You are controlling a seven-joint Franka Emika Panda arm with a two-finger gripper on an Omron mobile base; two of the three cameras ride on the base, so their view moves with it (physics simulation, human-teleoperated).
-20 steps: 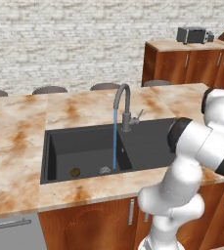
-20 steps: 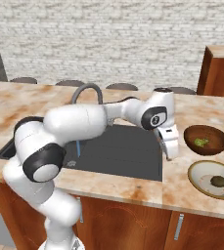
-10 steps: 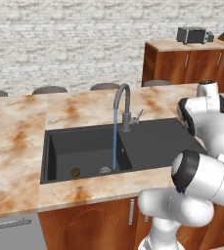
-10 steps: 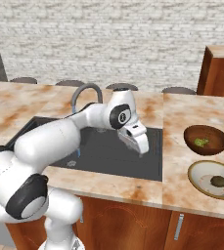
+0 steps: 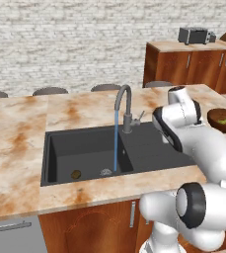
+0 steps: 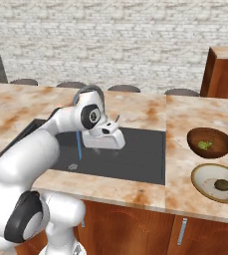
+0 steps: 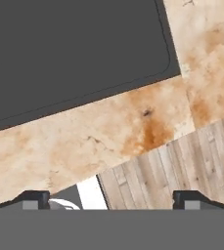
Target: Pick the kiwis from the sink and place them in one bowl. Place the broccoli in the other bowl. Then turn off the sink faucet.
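Matte dark sink [image 5: 149, 148], one oval brown kiwi [image 5: 76, 174] at 9 o'clock of its round drain [image 5: 106, 172] (gripper [image 7: 111, 197] fingers wide apart).

One brown kiwi [image 5: 76, 174] lies on the floor of the dark-grey sink [image 5: 149, 148], at nine o'clock from the round drain [image 5: 106, 172]. The other kiwi [image 6: 222, 185] sits in the cream bowl [image 6: 201, 174]. The yellow-green broccoli [image 6: 204, 145] rests in the reddish-brown bowl [image 6: 210, 143] (twelve o'clock from the cream one). The gooseneck faucet [image 5: 126, 106] pours a thin blue stream.
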